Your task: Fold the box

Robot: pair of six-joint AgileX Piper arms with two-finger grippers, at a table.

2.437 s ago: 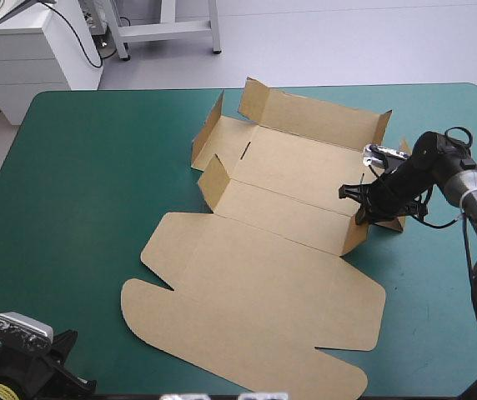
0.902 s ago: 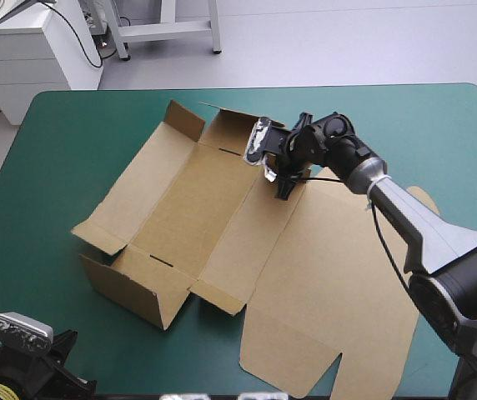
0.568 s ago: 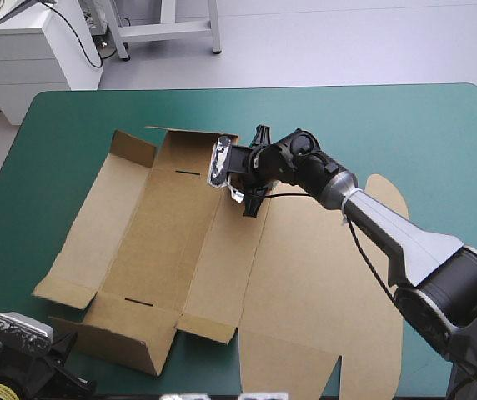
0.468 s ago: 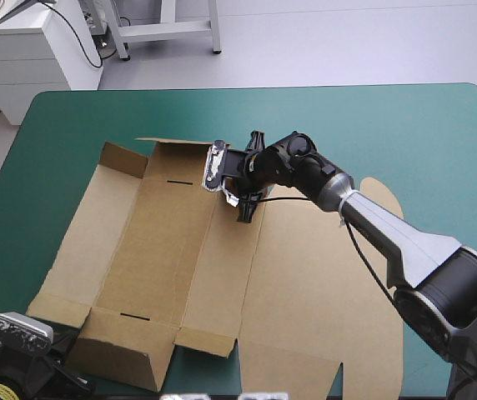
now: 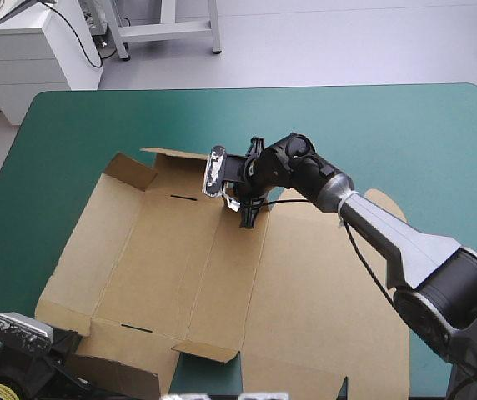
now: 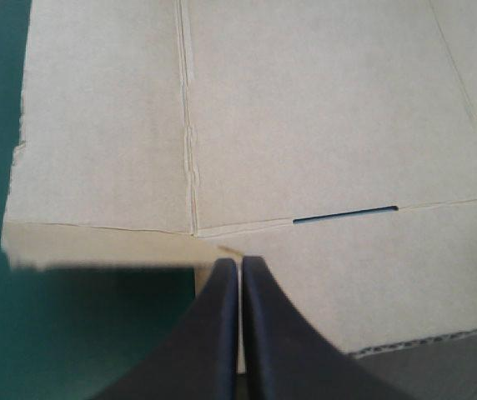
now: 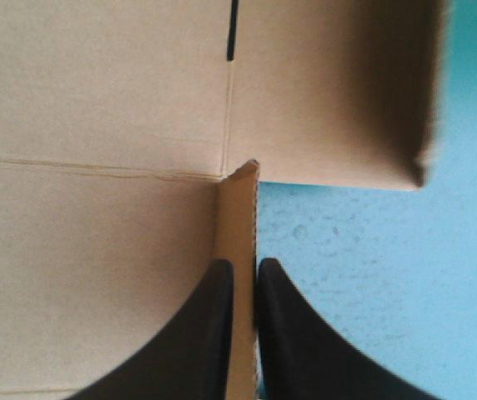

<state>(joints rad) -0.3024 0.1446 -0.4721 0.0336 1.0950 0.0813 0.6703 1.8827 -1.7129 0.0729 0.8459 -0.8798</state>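
Note:
The brown box (image 5: 222, 275) lies as an open sheet across the table's middle and left. Short flaps stand raised at its far left corner and near end, and the lid panel lies flat toward the right. My right gripper (image 5: 247, 220) is at the box's far edge. In the right wrist view it (image 7: 244, 265) is slightly open around an upright flap of the box (image 7: 97, 83). My left gripper (image 5: 65, 379) sits at the table's front left corner. In its own view it (image 6: 238, 263) is shut in one point, just above the box's near end (image 6: 305, 125), with nothing in it.
The teal-green cover (image 5: 405, 125) shows bare along the far side and the right. The box's near end reaches the front edge beside my left arm. A rounded lid ear (image 5: 386, 202) lies beside my right forearm.
My right gripper has dragged the box from the table's right side to the left and turned it. Just before now the box slid nearer to the front edge. The left arm has stayed still.

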